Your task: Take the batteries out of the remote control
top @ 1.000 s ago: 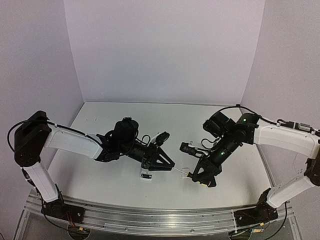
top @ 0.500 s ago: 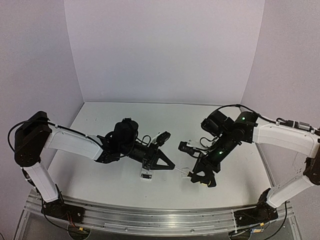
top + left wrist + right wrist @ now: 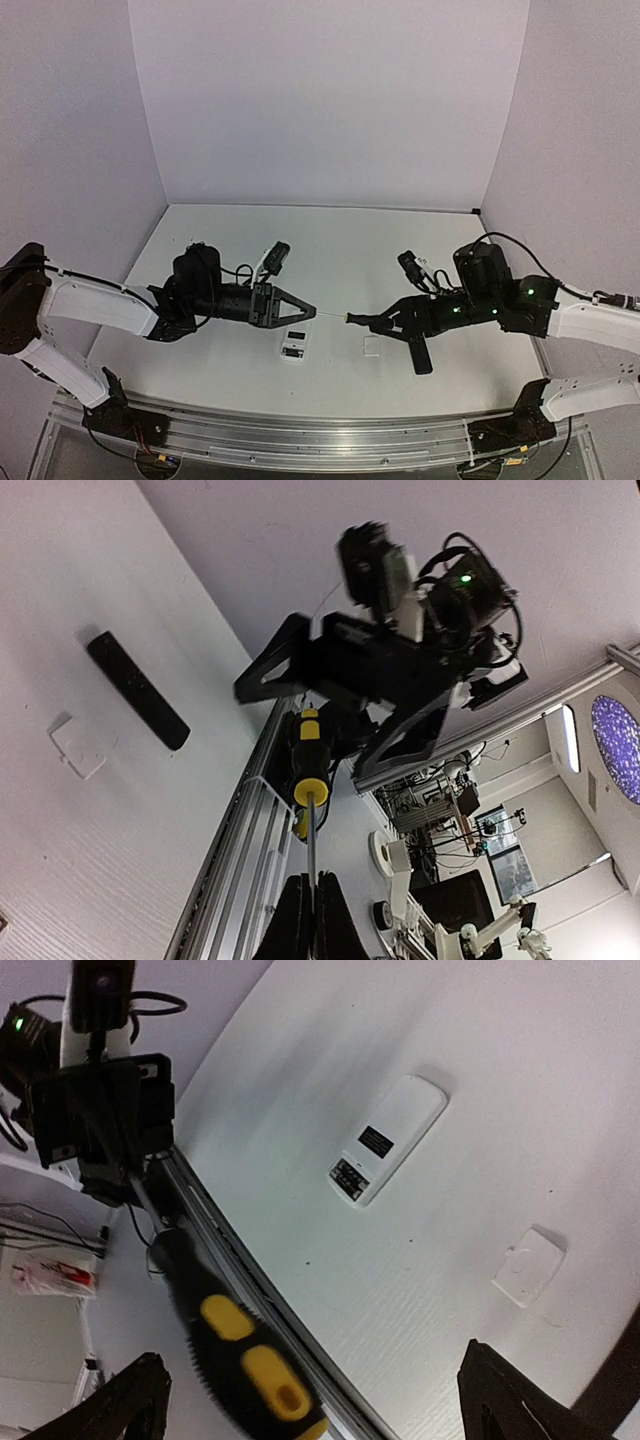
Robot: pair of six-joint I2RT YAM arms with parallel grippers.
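The batteries cannot be made out. The white remote [image 3: 387, 1140] lies flat on the bench [image 3: 230, 250] between the arms, with a small white cover [image 3: 528, 1265] near it and a black remote [image 3: 137, 688] beyond. Over the bench, the left hand [image 3: 310, 900] is pressed together on the shaft of a screwdriver [image 3: 309, 780], whose yellow-and-black handle lies between the wide-spread fingers of the right hand [image 3: 312, 1352].

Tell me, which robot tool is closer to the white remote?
Left. The left tool sits just behind the white remote, shut on the screwdriver. The right tool is farther to the side, open, near the small white cover.
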